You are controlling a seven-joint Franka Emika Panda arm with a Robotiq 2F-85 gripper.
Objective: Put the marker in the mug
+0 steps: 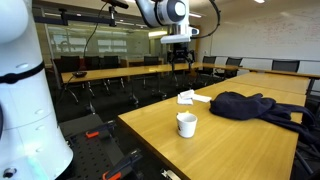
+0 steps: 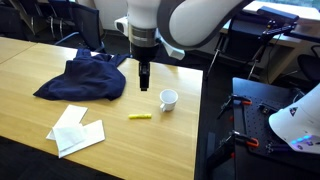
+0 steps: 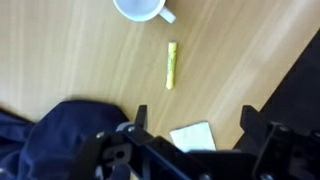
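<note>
white papers [image 2: 75, 130] flat on the table [image 2: 25, 58] | dark cloth heap [image 2: 85, 78] at their 12 o'clock | yellow marker [image 2: 140, 117] lying on bare wood, at the mug's 8 o'clock, apart from it | gripper [image 2: 144, 84] above the table, empty, fingers spread in the wrist view | white mug [image 2: 168, 99] upright, at the gripper's 4 o'clock

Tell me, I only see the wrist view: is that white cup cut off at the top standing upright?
Observer: Yes. The small white cylindrical mug stands upright on the wooden table.
Operator: Are the fingers touching that yellow pen?
Observer: No. The fingers hang in the air above the table, clear of the thin yellow marker.
Operator: And the dark lump?
Observer: A crumpled dark blue cloth heap, much wider than the mug.
</note>
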